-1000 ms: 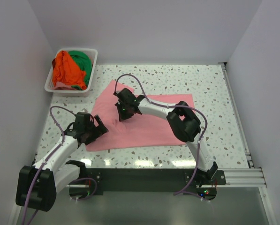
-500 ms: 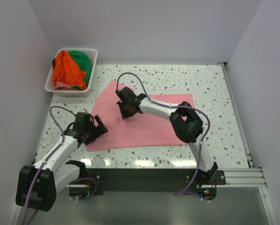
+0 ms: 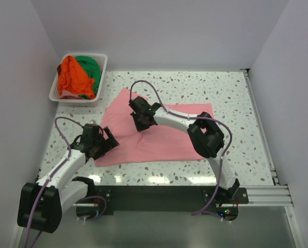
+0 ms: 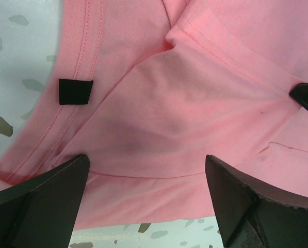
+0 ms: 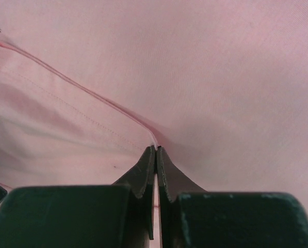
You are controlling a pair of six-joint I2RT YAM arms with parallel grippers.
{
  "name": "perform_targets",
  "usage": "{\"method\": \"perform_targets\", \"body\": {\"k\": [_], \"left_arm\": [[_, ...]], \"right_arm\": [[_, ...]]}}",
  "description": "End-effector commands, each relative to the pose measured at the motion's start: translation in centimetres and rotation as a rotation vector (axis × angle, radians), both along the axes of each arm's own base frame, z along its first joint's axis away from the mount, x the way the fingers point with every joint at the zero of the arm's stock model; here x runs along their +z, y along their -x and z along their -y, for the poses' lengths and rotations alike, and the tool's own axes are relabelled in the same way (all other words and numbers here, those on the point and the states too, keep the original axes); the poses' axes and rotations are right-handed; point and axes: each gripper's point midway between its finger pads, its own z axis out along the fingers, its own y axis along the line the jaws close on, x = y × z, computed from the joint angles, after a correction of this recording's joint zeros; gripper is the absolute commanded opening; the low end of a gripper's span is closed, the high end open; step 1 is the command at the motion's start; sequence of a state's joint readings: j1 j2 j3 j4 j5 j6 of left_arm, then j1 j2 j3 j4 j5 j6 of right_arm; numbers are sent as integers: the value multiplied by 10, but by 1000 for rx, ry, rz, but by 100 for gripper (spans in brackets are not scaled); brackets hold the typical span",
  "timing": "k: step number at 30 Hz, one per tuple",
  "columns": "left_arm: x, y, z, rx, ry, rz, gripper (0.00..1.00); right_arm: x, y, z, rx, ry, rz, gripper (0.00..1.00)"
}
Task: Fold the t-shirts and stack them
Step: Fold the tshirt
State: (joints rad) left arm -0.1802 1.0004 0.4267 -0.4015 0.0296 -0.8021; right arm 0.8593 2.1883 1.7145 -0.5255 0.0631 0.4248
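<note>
The pink t-shirt (image 3: 164, 137) lies spread on the speckled table. My right gripper (image 3: 139, 124) is down on its left-middle part, shut on a thin hemmed edge of the pink cloth (image 5: 221, 77), which runs between the closed fingertips of the right gripper (image 5: 156, 150). My left gripper (image 3: 108, 140) hovers open over the shirt's near-left corner; in the left wrist view the left gripper (image 4: 146, 170) has wide-apart fingers straddling the pink fabric (image 4: 195, 103), whose collar band carries a black tag (image 4: 75, 91). The orange t-shirt (image 3: 74, 77) and green t-shirt (image 3: 89, 67) lie bunched in the basket.
A white slotted basket (image 3: 103, 67) stands at the back left corner, against the left wall. A metal rail (image 3: 259, 124) runs along the table's right edge. Walls close in the left, back and right sides.
My right gripper has shifted slightly to the right and away, still pinching the pink cloth. The left arm has not moved.
</note>
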Motion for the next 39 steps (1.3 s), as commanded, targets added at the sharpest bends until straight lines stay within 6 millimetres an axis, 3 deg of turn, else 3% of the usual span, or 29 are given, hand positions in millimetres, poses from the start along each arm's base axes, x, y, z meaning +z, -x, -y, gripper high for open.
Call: {"method": "perform_targets", "body": {"k": [1,4,9,12,16,17,18,20,21,22,23,24,25,26,27,28,29,33,35,39], "left_arm": [[-8,7,-3,-1,-17,-27,100],[-7,6,-1,-11,-13,-21,100],[-5,4,0,-15,-11,-15,100],[-1,1,1,-18,-8,-8,100],[15,-9,3,-25,2,33,100],[19,-10,4,-27,6,40,100],[24,-13,6,-31,11,54,100],[39,-22,9,-37,23,96,100],[48,-27,12,-46,39,117,100],[53,-30,14,-55,46,130,100],[58,-35,17,-60,56,150,100],[63,-39,20,-68,65,162,100],[67,-41,23,-78,74,171,100],[72,-46,26,-82,84,192,100],[74,-50,31,-95,93,195,100],[78,-55,37,-112,106,219,100],[80,-59,41,-121,114,226,100],[75,-74,68,-183,115,208,100],[72,-82,72,-181,103,200,100],[64,-101,71,-171,59,190,100]], "right_arm": [[32,-3,4,-22,-14,60,0],[32,-4,4,-24,-18,67,6],[43,-8,-4,-1,-46,87,54],[62,-13,-3,0,-53,127,59],[91,-17,5,-16,-66,198,77],[93,-16,9,-22,-59,204,98],[108,-15,15,-37,-72,226,99],[107,-14,33,-97,-51,232,99],[122,-12,42,-124,-74,250,99],[125,-10,47,-141,-92,250,99],[111,-3,63,-168,-76,220,99],[111,1,70,-181,-83,214,99],[125,4,79,-200,-117,235,99],[107,12,97,-231,-91,204,99],[104,15,107,-252,-89,199,99],[117,19,118,-275,-118,219,99],[98,26,139,-311,-87,185,99],[84,47,191,-400,-84,152,99],[78,60,215,-441,-70,143,99],[68,77,242,-497,-33,122,99]]}}
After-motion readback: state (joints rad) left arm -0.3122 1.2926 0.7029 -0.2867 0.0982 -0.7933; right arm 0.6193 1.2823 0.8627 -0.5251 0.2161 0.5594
